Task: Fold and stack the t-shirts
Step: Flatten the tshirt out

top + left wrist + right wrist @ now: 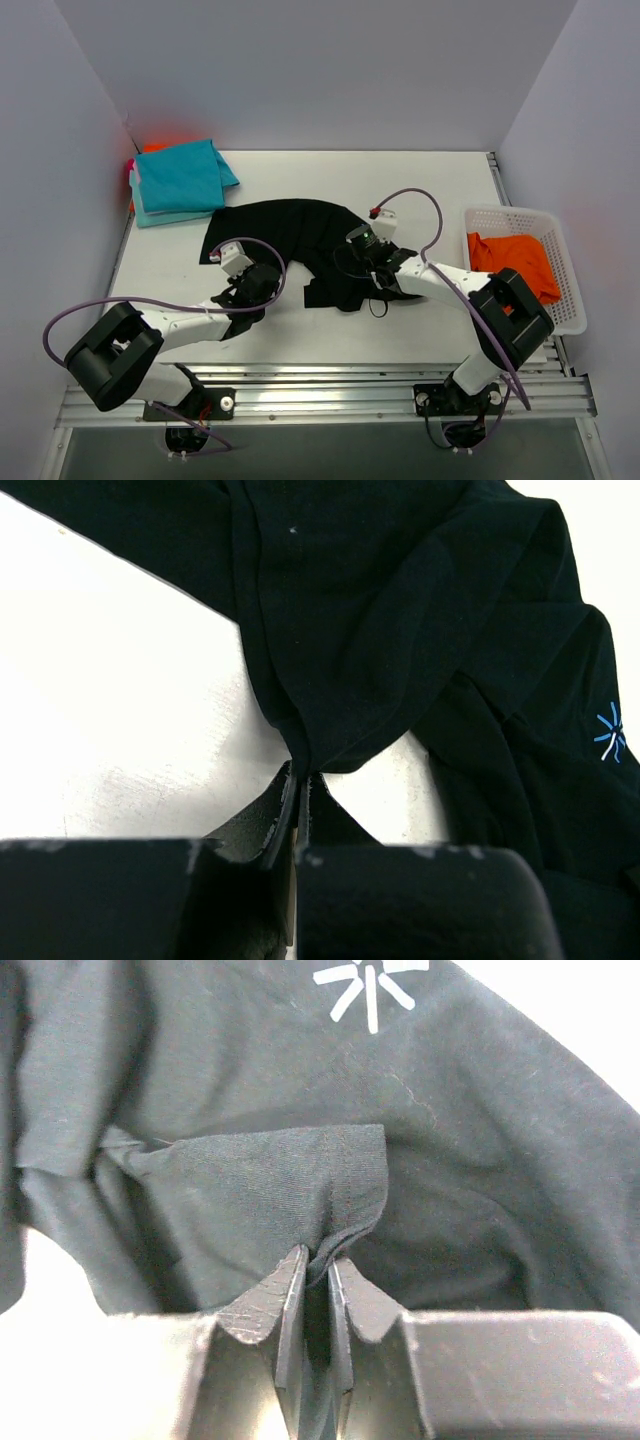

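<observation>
A large black t-shirt [300,235] lies crumpled in the middle of the table. My left gripper [262,283] is shut on the black t-shirt's near left edge [300,742], the cloth pinched thin between its jaws [301,778]. At the shirt's near right part my right gripper [368,252] is shut on a fold of hem [352,1222], which runs down between its jaws [318,1260]. A small star logo [370,978] shows on the shirt. Folded teal t-shirts [180,180] are stacked at the back left, with orange and pink edges [150,147] beneath. An orange t-shirt [515,262] fills the basket.
A white lattice basket [560,262] stands at the right edge of the table. White walls enclose the table on three sides. A metal rail [330,390] runs along the near edge, where both arm bases are bolted.
</observation>
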You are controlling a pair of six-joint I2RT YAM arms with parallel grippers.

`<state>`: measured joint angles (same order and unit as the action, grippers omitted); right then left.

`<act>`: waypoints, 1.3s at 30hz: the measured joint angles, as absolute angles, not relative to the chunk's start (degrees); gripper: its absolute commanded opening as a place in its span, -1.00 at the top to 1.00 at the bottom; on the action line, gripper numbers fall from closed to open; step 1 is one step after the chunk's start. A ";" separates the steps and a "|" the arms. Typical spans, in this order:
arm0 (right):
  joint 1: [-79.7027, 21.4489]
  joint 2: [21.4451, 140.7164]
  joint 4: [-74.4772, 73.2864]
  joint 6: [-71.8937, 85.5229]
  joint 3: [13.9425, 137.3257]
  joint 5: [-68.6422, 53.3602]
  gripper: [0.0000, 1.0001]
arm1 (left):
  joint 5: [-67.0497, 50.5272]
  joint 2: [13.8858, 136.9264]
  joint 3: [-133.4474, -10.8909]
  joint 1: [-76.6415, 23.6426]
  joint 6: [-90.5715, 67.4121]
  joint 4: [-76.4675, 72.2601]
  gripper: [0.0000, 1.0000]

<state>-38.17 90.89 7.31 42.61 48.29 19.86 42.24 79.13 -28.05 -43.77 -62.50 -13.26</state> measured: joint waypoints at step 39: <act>-38.35 61.82 -5.87 12.45 81.97 19.25 1.00 | 52.29 52.60 -68.42 -45.28 -26.76 12.36 0.95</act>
